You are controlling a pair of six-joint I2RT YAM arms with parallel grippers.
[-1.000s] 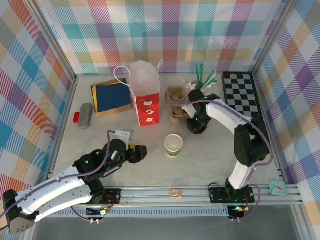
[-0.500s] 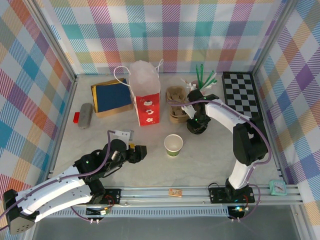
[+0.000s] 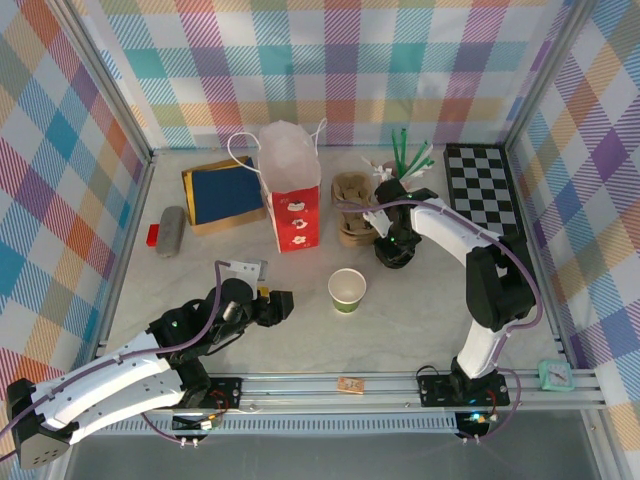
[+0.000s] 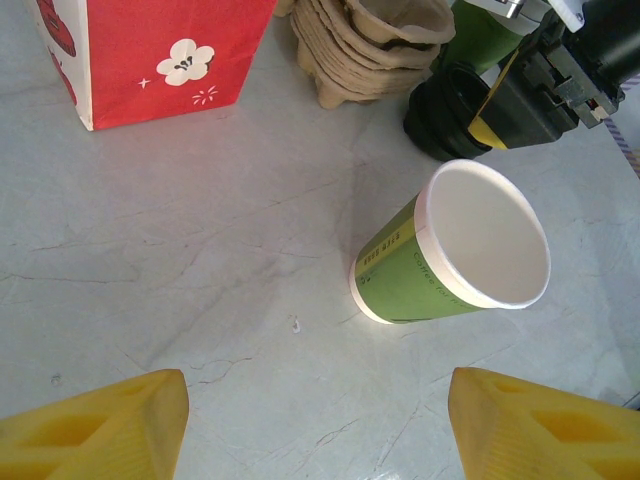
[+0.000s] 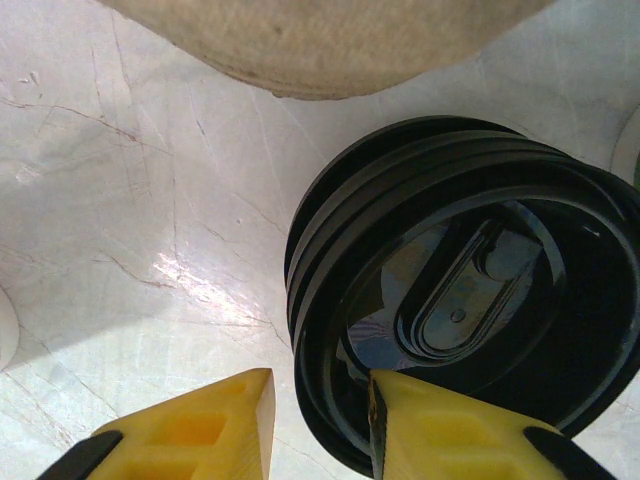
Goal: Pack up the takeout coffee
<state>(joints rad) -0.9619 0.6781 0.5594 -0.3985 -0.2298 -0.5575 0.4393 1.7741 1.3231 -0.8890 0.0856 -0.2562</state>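
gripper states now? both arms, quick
left gripper: open, holding nothing.
right gripper: straddles the rim of the black lid stack; cannot tell whether it is clamped on it.

Top external sat high behind the arm bases, faced down and forward, taking in the whole table (image 3: pixel 400 320). Left wrist rode low, angled forward over the left gripper (image 4: pixel 318 425) (yellow tips at the lower corners), near the lidless cup (image 4: pixel 450 255); it shared that cup (image 3: pixel 347 288) and the red bag (image 4: pixel 150 50) with the top view. Right wrist looked almost straight down past the right gripper (image 5: pixel 320 410), very close on the black lids (image 5: pixel 470 300); left wrist caught those black lids (image 4: pixel 445 115) too.
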